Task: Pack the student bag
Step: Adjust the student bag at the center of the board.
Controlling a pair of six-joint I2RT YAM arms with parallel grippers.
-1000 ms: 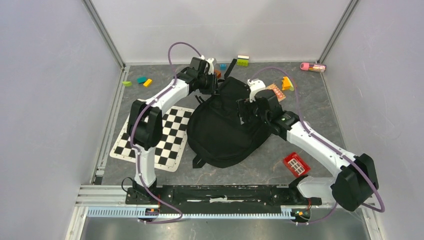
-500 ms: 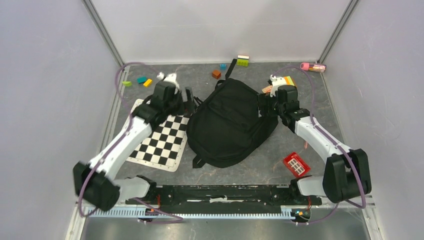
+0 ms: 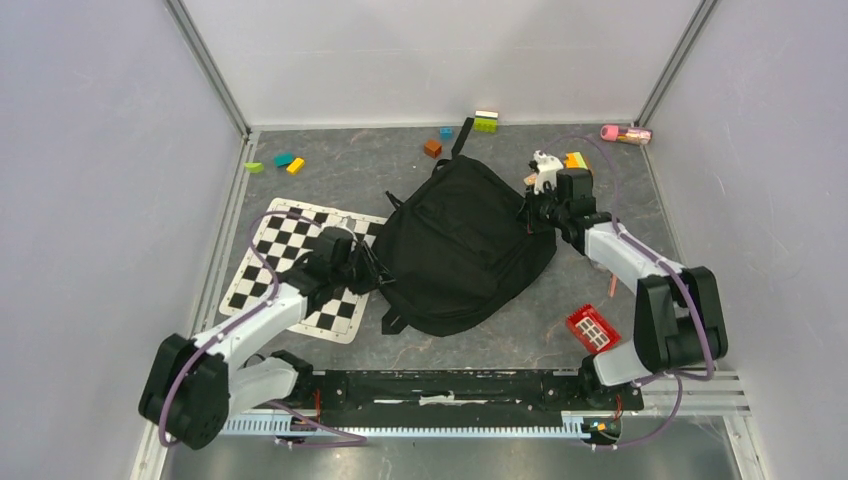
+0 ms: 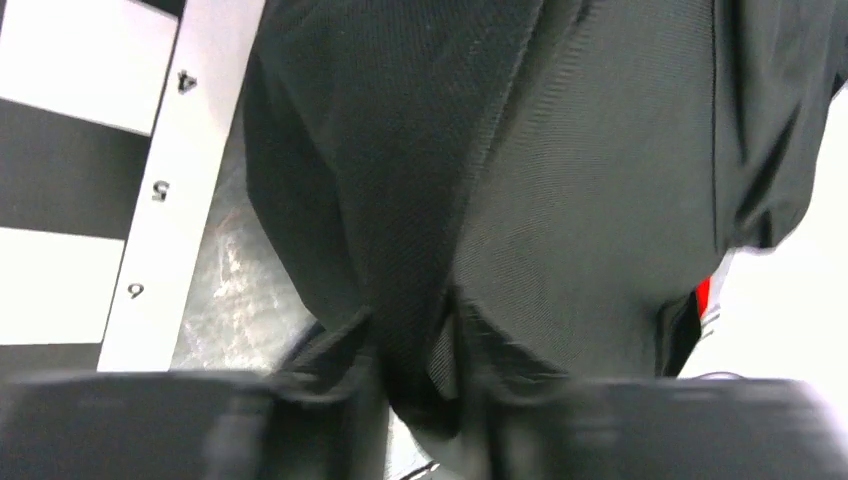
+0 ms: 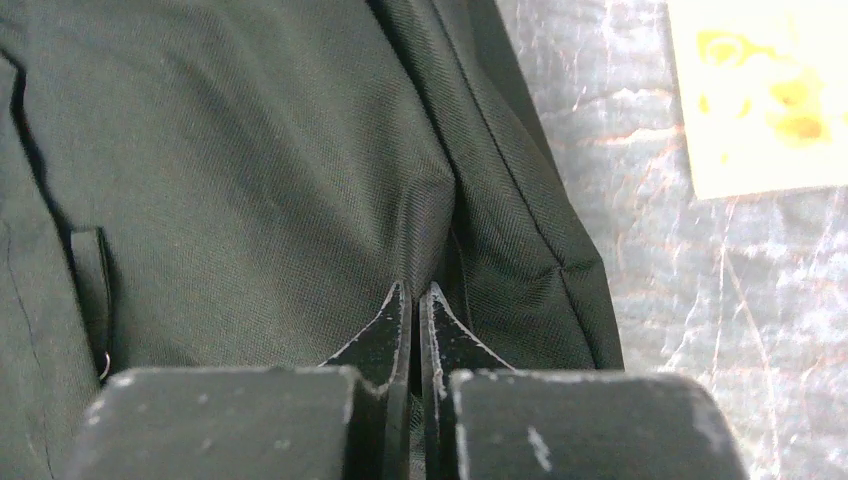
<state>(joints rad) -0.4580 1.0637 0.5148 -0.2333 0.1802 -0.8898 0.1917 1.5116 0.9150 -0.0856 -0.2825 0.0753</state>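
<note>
Student bag [image 3: 460, 245]: black all over; close up, a fine woven texture.
Chessboard [image 3: 262, 235], toward the left edge: black and white checks, white border with black digits.
Tabletop [image 3: 360, 180]: dark grey with pale marbled veining.
Crate [image 3: 592, 328], near right: red, gridded.
Tube [image 3: 625, 133], far right corner: pink.
Far edge: lime-green brick [image 3: 486, 124] with a white top, blue block [image 3: 445, 132], brown block [image 3: 432, 148].
Far left corner: green piece [image 3: 254, 167], teal piece [image 3: 284, 160], yellow piece [image 3: 295, 166].
Card [image 5: 760, 90] in the right wrist view: pale yellow with darker yellow blotches.
Left arm [image 3: 255, 322], right arm [image 3: 625, 255]: white shells, black joints.
</note>
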